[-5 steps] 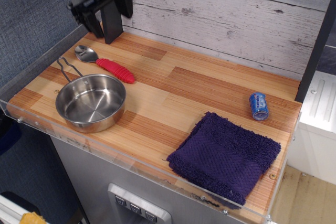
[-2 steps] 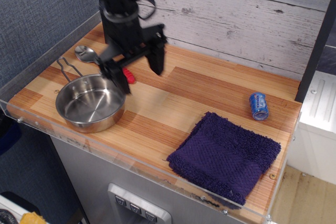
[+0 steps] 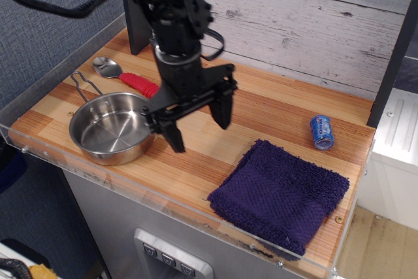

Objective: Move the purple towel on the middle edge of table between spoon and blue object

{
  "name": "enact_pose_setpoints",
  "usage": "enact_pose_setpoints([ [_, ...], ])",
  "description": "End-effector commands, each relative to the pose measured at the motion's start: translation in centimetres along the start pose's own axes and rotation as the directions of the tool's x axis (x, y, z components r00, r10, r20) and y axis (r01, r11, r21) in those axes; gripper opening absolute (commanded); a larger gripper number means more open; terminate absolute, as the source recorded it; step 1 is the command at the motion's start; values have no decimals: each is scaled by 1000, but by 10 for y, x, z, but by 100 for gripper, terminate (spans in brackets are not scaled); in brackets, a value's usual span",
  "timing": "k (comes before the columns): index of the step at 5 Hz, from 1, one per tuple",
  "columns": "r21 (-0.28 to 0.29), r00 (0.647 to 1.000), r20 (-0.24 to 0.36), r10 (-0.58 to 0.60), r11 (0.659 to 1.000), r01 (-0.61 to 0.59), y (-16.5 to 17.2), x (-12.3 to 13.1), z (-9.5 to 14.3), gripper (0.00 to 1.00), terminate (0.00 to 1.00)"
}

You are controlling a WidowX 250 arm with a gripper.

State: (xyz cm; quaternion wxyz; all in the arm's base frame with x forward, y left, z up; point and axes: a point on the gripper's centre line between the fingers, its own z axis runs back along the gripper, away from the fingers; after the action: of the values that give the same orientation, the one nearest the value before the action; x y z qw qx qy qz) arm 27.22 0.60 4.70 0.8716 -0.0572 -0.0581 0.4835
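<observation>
The dark purple towel lies flat at the front right corner of the striped wooden table. The small blue can lies just behind it, near the right edge. The spoon with the red handle lies at the back left, behind the steel pan. My gripper hangs open and empty above the middle of the table, to the left of the towel and apart from it. Its two black fingers point down.
A steel pan with a wire handle sits at the front left, close to my left finger. A clear acrylic rim runs along the front edge. A whitewashed plank wall stands behind the table.
My gripper has swung from the back left corner, past the spoon and pan, to the middle of the table, nearer the towel. The towel, can, spoon and pan have not moved.
</observation>
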Motion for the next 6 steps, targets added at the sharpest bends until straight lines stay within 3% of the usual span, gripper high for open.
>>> enact_pose_setpoints([
  [1,-49,996,12,-92,994,92,-7,-37,13,100,0],
  [4,-57,962,-18,-274,960,272,-29,-83,-10,100,0],
  [6,-17,939,26,-343,939,344,-41,-91,-32,100,0],
])
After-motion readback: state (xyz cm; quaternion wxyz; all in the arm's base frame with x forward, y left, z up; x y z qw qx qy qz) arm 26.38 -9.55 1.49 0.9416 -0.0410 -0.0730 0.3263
